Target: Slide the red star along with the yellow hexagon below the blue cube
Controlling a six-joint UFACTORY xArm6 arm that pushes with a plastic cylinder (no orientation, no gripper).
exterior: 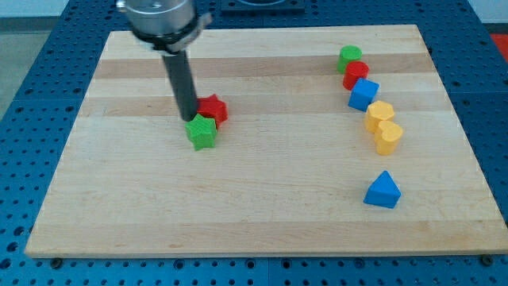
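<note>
Two red (213, 108), two green (202, 133), two blue (363, 94), two yellow blocks (379, 116).

Bright even light, soft shadows, slight overall blur.

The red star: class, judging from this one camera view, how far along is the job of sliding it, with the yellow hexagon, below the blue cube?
Done: nothing yet. The yellow hexagon already sits just under the blue cube.

In hand: my tip is at the red star, on its left side, with a green star touching below.

Left: the red star must cross the board to the view's right.
</note>
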